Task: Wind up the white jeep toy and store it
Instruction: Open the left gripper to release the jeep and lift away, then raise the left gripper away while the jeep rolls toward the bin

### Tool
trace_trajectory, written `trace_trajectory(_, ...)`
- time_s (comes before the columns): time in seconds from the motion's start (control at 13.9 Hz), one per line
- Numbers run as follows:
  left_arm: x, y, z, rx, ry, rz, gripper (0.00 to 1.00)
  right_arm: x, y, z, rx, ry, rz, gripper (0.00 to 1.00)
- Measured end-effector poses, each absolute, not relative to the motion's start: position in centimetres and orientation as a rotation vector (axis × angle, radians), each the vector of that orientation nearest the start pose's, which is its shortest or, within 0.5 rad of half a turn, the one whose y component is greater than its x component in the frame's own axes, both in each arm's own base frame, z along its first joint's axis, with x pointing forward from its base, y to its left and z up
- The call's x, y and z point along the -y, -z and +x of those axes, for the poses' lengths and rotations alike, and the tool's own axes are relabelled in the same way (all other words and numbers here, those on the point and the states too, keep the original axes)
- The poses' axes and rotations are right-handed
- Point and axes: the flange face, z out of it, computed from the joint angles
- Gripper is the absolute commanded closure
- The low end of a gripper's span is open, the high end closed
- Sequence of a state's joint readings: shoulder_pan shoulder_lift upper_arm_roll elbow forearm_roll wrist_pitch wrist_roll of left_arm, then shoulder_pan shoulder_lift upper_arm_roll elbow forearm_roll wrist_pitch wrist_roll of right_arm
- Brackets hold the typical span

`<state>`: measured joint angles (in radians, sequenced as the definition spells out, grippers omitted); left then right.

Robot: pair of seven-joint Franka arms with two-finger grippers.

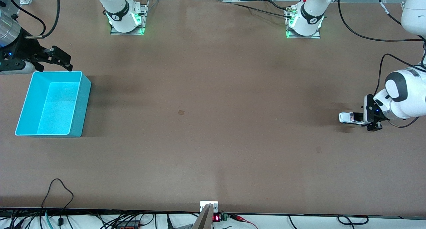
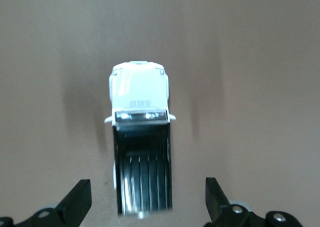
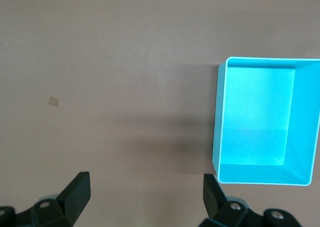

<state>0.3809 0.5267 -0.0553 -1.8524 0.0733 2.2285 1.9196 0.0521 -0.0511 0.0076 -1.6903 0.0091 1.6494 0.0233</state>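
Observation:
The white jeep toy stands on the table at the left arm's end, its black ribbed roof up. My left gripper is low over the jeep's rear, open wide. In the left wrist view the jeep lies between the fingertips with a clear gap on each side of it. The turquoise bin stands empty at the right arm's end. My right gripper hangs open and empty over the table just past the bin's edge nearest the robots' bases. The right wrist view shows the bin and the open gripper.
A small tan mark lies on the brown table mid-way between bin and jeep. A second faint mark lies nearer the front camera than the jeep. Cables and a small device line the table's near edge.

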Motion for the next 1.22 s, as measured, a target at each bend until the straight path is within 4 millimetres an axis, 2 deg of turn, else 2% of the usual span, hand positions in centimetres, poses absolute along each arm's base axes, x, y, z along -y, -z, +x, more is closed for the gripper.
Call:
trace_trajectory(0.29,-16.9,-29.4,61.2,-2.307,-0.272,-2.367,0.00,-3.3,-60.2,54.3,0.056,0.014,-3.132,0.00)
trace_trajectory(0.43,-14.7,-32.1,62.1,-2.216,-0.367,-2.473,0.00,-3.3,-60.2,54.3,0.056,0.013,-3.132,0.00)
trace_trajectory(0.58,-11.8,-34.6,62.8,-2.092,-0.483,-2.583,0.00,-3.3,-60.2,54.3,0.056,0.013,-3.132,0.00)
trace_trajectory(0.94,-3.6,-42.1,63.5,-1.632,-0.676,-2.798,0.00,-3.3,-60.2,54.3,0.056,0.011,-3.132,0.00)
trace_trajectory(1.08,-1.3,-44.4,63.4,-1.405,-0.669,-2.862,0.00,-3.3,-60.2,54.3,0.056,0.011,-3.132,0.00)
trace_trajectory(1.22,0.0,-46.2,63.0,-1.188,-0.657,-2.915,0.00,-3.3,-60.2,54.3,0.056,0.011,-3.132,0.00)
